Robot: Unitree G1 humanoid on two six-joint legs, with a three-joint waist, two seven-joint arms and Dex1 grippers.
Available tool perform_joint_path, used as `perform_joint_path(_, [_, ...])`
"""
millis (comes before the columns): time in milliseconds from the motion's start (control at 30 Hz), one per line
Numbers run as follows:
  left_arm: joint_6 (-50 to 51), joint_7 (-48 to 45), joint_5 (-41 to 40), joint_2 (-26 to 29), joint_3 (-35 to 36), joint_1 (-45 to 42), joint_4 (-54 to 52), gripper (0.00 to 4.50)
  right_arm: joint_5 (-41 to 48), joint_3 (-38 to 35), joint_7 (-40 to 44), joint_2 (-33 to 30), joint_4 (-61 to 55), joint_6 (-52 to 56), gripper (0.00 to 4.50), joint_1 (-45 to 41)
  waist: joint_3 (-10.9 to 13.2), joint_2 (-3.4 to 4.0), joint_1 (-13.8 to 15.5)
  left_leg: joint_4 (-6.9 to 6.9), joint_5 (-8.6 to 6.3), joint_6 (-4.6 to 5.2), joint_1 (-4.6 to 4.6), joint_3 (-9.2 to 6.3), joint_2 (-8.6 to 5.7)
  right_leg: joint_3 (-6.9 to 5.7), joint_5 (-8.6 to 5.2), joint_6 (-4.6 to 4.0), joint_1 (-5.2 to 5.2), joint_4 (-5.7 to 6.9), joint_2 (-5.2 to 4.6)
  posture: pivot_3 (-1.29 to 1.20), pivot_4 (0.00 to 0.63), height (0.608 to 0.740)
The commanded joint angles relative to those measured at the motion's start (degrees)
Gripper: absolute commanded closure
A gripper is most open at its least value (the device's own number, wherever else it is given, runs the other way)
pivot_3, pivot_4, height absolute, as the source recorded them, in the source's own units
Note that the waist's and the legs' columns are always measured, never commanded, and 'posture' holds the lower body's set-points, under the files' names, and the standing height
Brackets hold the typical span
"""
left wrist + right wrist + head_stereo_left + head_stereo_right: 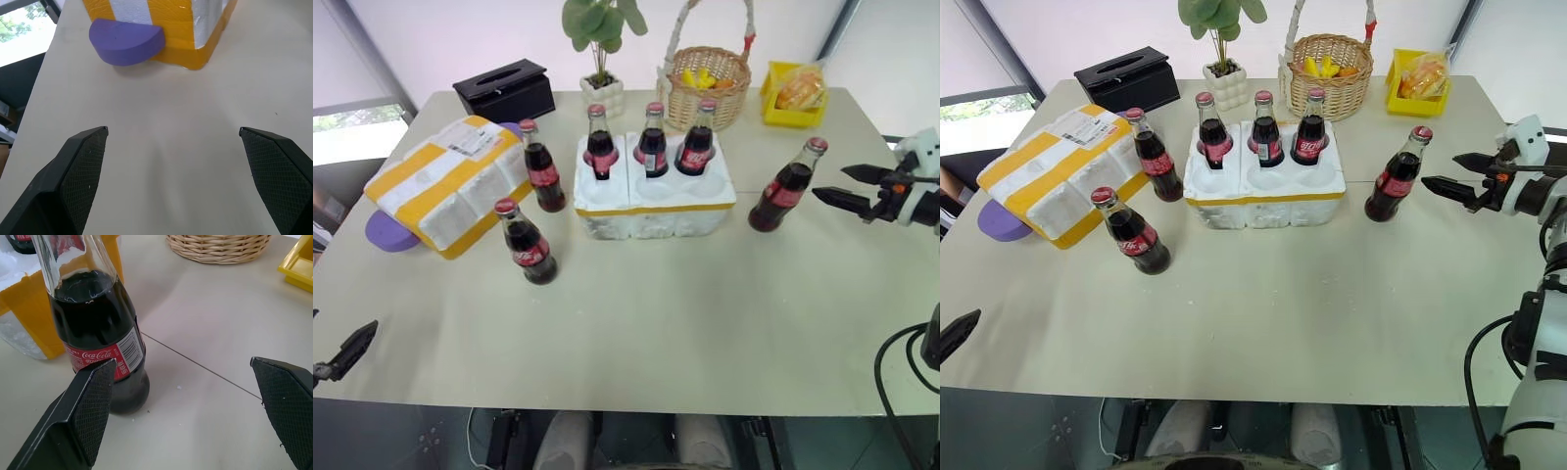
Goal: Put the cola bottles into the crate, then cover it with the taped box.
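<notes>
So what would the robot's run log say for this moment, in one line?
crate: three cola bottles in | table: three left | right gripper: open beside right-hand bottle | left gripper: open | taped box: untouched

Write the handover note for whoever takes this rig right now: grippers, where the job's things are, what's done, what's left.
Left gripper: open, empty, low over the table's near left edge.
Right gripper: open, empty, level with the cola bottle on the right, not touching it.
Crate: mid-table, three bottles standing in its back row, front wells empty.
Loose bottles: the right one, plus two left of the crate, all upright.
Taped box: far left, resting tilted on a purple block.
Done: three of six bottles in.
Left: three more bottles, then the box over the crate.
</notes>
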Motion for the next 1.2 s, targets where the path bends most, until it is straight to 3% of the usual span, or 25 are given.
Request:
perform_joint_path(33, [-0.61,-0.04,0.6,0.91,2.38,-0.1,0.05,0.01,0.95,-1.76,-0.11,-1.22,0.21,-1.24,0.0,-0.47,0.0,0.0,0.1,0.0,0.0,0.0,0.0,0.0,0.01,0.0,0.0,-0.01,0.0,0.0,0.01,0.0,0.15,0.74])
perform_joint_path(467, [-0.64,-0.89,1.76,1.14,1.99,-0.38,0.57,0.01,1.24,-2.82,0.93,-1.74,1.24,-0.83,0.0,0.75,0.0,-0.01,0.46,0.0,0.0,0.0,0.03,0.05,0.03,0.01,0.04,-0.06,0.0,-0.02,0.02,0.0,0.15,0.74])
perform_joint_path(600, [4.24,-1.36,-5.24,2.19,3.66,-3.33,-2.07,0.01,0.68,-2.56,0.57,-1.77,1.28,-2.01,0.0,0.52,0.0,-0.01,0.47,0.03,0.0,0.0,0.04,0.04,0.04,0.01,0.06,-0.07,0.02,0.0,0.03,0.0,0.15,0.74])
perform_joint_path(900, [6.3,-7.6,-5.21,4.98,-6.69,-3.56,-9.8,0.01,1.69,-2.19,11.02,-4.28,-1.17,0.35,0.0,1.52,-0.01,-0.01,0.46,0.05,0.0,0.0,0.05,0.15,0.04,0.09,0.11,-0.05,0.04,-0.05,0.04,0.0,0.15,0.74])
perform_joint_path(1000, [7.31,-7.64,-5.62,7.0,-10.55,-7.91,-9.7,0.01,4.7,-1.26,20.22,-5.63,-8.68,4.51,0.0,4.44,0.0,-0.01,0.51,0.03,0.0,0.01,0.1,0.14,0.06,0.09,0.1,-0.05,0.05,-0.02,0.06,0.0,0.15,0.74])
perform_joint_path(1200, [8.59,-7.56,-5.31,9.37,-17.77,-17.62,-7.23,0.01,16.23,-3.4,21.19,-7.54,-36.36,19.39,0.0,16.88,-0.01,0.0,0.56,0.08,0.0,0.0,0.21,0.12,0.07,0.11,0.13,0.0,0.18,0.0,0.04,0.0,0.15,0.74])
